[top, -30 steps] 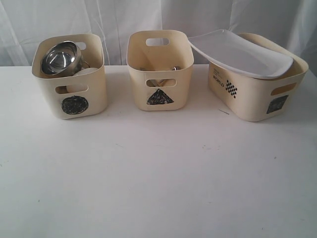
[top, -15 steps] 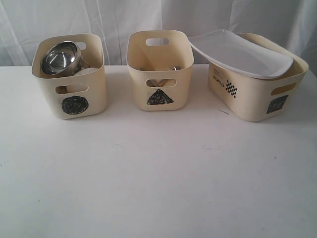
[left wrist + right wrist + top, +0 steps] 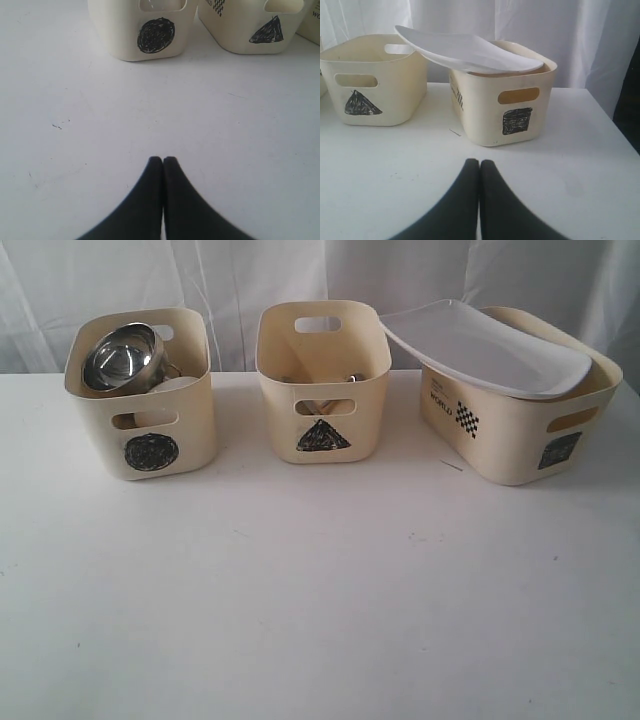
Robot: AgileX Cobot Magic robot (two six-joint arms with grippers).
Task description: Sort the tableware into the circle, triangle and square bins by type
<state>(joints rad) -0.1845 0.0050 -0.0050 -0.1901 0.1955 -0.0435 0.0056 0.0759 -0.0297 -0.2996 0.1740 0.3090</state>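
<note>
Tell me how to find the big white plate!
Find the white table with three cream bins along its back. In the exterior view, go to the rightmost one, the square bin with a checkered label. The big white plate lies tilted across its top, the only thing covering a bin; the circle bin and triangle bin stand open.
</note>
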